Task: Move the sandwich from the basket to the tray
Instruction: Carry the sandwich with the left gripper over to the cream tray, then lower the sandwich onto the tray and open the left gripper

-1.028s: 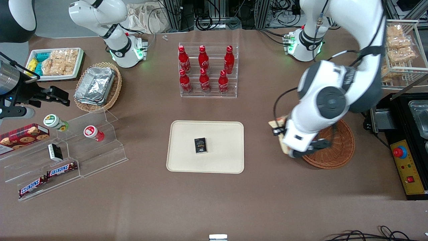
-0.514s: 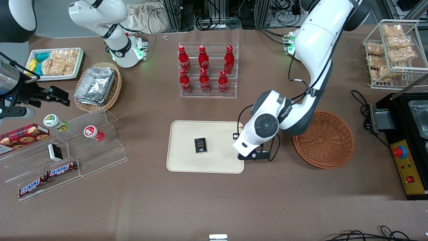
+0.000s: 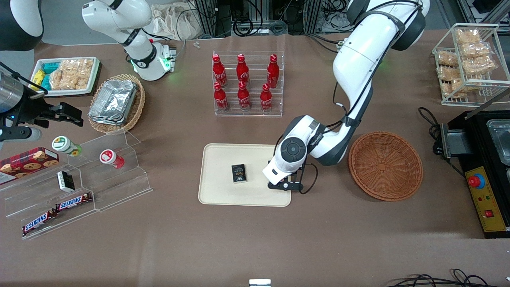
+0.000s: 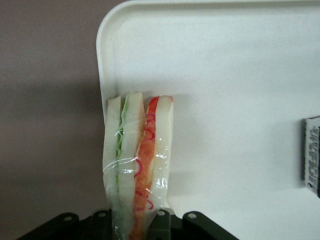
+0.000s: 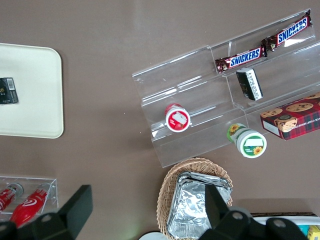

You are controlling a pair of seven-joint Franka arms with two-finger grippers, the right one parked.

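The sandwich (image 4: 137,160), a plastic-wrapped wedge of white bread with orange-red and green filling, is clamped between the fingers of my left gripper (image 4: 137,226). It hangs over the cream tray (image 4: 240,60), just inside the rim nearest the basket. In the front view the gripper (image 3: 281,182) is over that same edge of the tray (image 3: 223,159), and the wrist hides the sandwich. The round reddish-brown basket (image 3: 385,165) stands beside the tray toward the working arm's end, with nothing in it.
A small black packet (image 3: 239,173) lies near the tray's middle. A clear rack of red bottles (image 3: 247,83) stands farther from the camera than the tray. An acrylic snack stand (image 3: 79,179) and a tan basket of foil trays (image 3: 115,103) are toward the parked arm's end.
The left arm has swung from over the basket to the tray's edge, carrying the sandwich. The basket now shows bare.
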